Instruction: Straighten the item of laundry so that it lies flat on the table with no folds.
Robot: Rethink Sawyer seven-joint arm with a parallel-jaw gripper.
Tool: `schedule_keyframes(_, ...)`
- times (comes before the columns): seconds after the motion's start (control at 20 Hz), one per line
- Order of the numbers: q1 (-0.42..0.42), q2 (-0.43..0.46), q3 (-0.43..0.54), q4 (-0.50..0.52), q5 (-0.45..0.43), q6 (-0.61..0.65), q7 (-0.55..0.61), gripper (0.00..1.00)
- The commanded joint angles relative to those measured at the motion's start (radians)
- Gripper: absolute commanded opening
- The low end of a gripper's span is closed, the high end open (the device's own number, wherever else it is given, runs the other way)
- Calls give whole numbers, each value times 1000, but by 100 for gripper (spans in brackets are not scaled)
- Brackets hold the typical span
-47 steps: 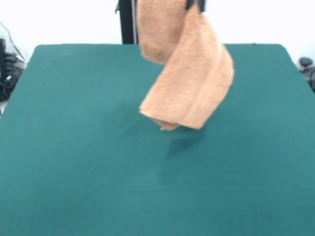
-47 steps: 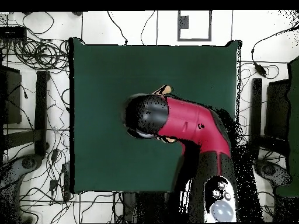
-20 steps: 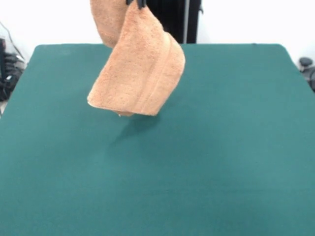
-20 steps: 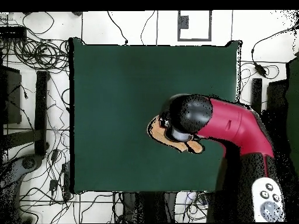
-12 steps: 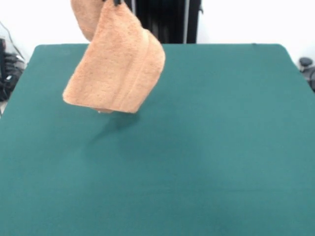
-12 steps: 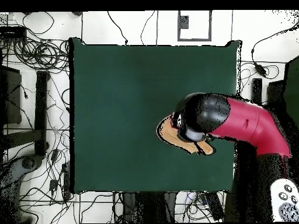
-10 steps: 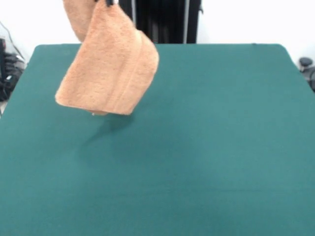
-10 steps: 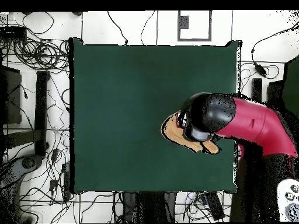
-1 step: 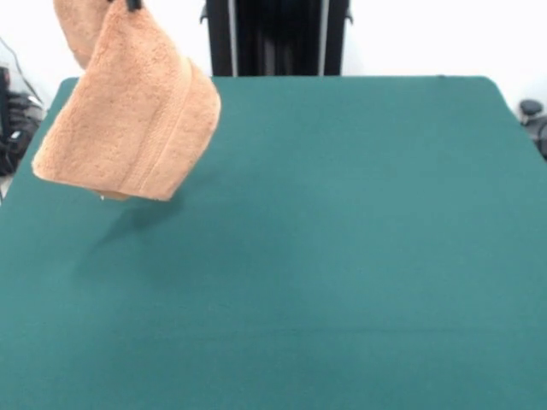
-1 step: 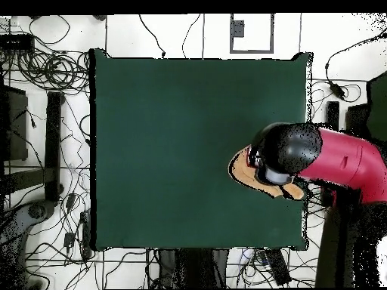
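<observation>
Table (image 9: 342, 256): green felt, bare in the foreground | Towel (image 9: 128, 120): orange-tan, folded over itself, hanging clear above the table's far corner region, woven band visible | Gripper (image 9: 132, 4): pinching the towel's top edge

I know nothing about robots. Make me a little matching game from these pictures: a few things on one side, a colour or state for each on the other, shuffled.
Things:
1. towel
2. table
3. arm
4. cables

States:
A. red and black, reaching over the table's edge
B. tangled on the white floor
C. orange-tan, hanging folded above the table
D. dark green, with nothing lying on it

Pairs: 1-C, 2-D, 3-A, 4-B
</observation>
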Motion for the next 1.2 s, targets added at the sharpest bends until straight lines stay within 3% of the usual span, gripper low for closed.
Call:
schedule_keyframes(0.05, -1, 24, 155, 80, -31, -34, -251, 0)
schedule_keyframes(0.5, -30, 20, 201, 214, -1, -238, -142, 0)
schedule_keyframes(1.2, 16, 53, 180, 343, 8, -568, 91, 0)
